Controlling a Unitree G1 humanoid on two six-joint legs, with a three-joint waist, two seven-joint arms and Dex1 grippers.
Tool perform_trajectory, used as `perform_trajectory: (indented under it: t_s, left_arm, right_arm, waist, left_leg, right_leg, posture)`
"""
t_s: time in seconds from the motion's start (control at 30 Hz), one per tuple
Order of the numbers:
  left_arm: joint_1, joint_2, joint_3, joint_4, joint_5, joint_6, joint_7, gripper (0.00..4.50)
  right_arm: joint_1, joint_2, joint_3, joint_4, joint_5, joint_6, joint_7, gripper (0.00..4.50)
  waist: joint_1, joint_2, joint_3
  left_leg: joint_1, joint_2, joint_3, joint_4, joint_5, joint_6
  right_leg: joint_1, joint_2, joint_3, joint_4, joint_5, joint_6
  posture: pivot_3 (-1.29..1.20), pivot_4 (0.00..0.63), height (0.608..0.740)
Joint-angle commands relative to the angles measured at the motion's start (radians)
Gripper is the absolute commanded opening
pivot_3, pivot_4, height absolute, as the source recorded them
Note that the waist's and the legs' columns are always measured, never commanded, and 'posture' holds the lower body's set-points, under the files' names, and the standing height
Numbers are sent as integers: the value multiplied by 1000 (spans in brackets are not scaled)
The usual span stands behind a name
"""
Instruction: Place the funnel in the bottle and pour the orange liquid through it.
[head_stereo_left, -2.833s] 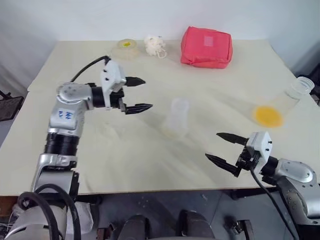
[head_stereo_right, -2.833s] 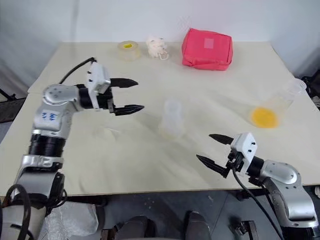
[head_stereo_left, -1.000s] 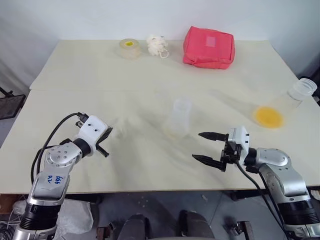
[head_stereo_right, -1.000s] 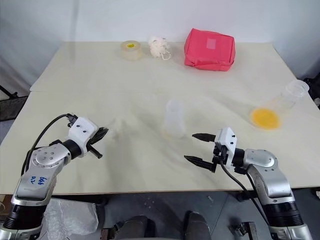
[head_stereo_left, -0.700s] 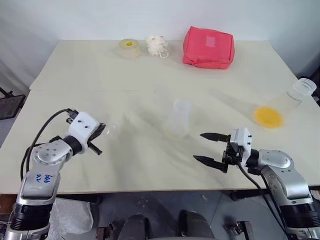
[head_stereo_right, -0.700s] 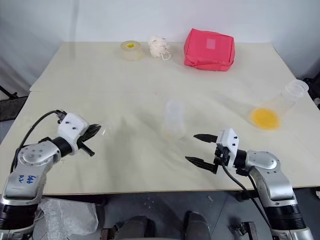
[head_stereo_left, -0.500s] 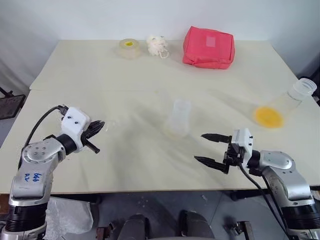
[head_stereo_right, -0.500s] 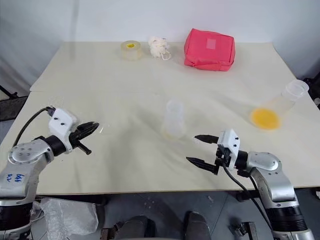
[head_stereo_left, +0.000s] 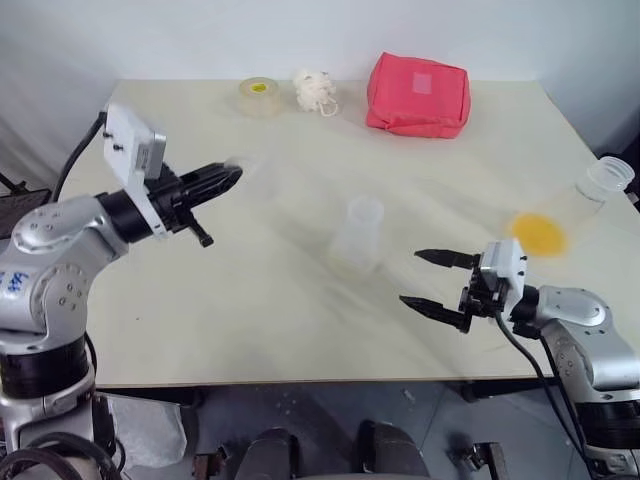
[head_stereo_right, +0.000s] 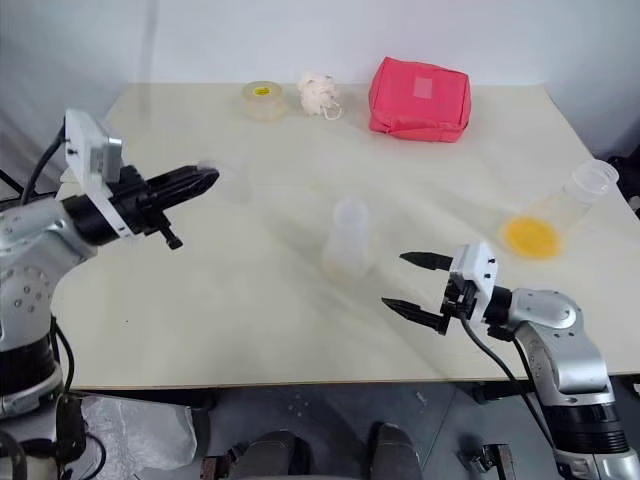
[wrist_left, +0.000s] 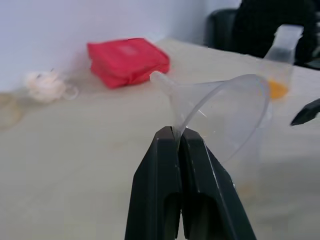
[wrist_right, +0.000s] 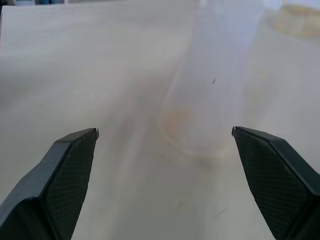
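1. The left gripper (head_stereo_left: 228, 176), at the left of the head view, is clamped on the rim of the clear funnel (wrist_left: 220, 112) and holds it in the air above the table (head_stereo_left: 200, 320); the wrist view shows the cone and its short stem past the closed fingers (wrist_left: 167, 165).
2. The bottle (head_stereo_left: 357, 238) stands upright at mid-frame, its mouth bare: the funnel is not yet seated.
3. The right gripper (head_stereo_left: 430, 282), lower right, has its fingers spread wide with nothing between them, pointing toward the bottle.
4. The orange liquid (head_stereo_left: 538, 233) sits in an upright clear flask (head_stereo_left: 585, 195) at the right edge, close to the table's side; nothing is poured yet.
5. Left to do, as I judge: seat the funnel, fetch the flask, pour.
6. Bare tabletop lies between funnel and bottle; the red pouch (head_stereo_left: 417, 94), tape roll (head_stereo_left: 258, 96) and white tuft (head_stereo_left: 312, 90) lie well apart along the top.
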Motion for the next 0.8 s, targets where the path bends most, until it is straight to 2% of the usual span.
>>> perform_trajectory:
  t_s: [0.03,0.17,0.37,0.6,0.8]
  left_arm:
    - [-82,17,-48,53,-29,53,-23,54]
    - [-231,-26,-112,168,-47,137,-27,54]
    - [-441,-125,-105,356,-90,295,8,54]
    - [-665,-146,-178,589,-94,533,-42,54]
    - [-765,-119,-241,702,-92,657,-128,54]
  right_arm:
    - [-4,-11,-42,-21,11,-14,-11,4500]
    - [25,1,-56,-50,12,-15,-47,4500]
    - [98,15,-71,-119,13,-14,-104,4500]
    - [163,32,-84,-175,12,-19,-163,4500]
    - [221,47,-89,-220,11,-22,-200,4500]
  waist:
    - [-2,0,0]
    - [3,-1,0]
    - [-1,-2,1]
    - [-2,-2,1]
    - [-2,-2,2]
  left_leg:
    - [0,0,0,0,0,0]
    - [0,0,1,0,0,0]
    - [-1,-1,0,1,0,0]
    - [-1,0,2,-1,1,-1]
    - [-1,0,2,-1,1,-1]
  right_leg:
    - [0,0,0,0,0,0]
    - [0,1,0,0,0,0]
    - [0,1,0,0,0,0]
    - [-2,2,0,0,0,0]
    - [-2,2,1,0,0,0]
  posture:
    - [0,150,740]
    - [0,150,740]
    - [0,150,740]
    - [0,150,740]
    - [0,150,740]
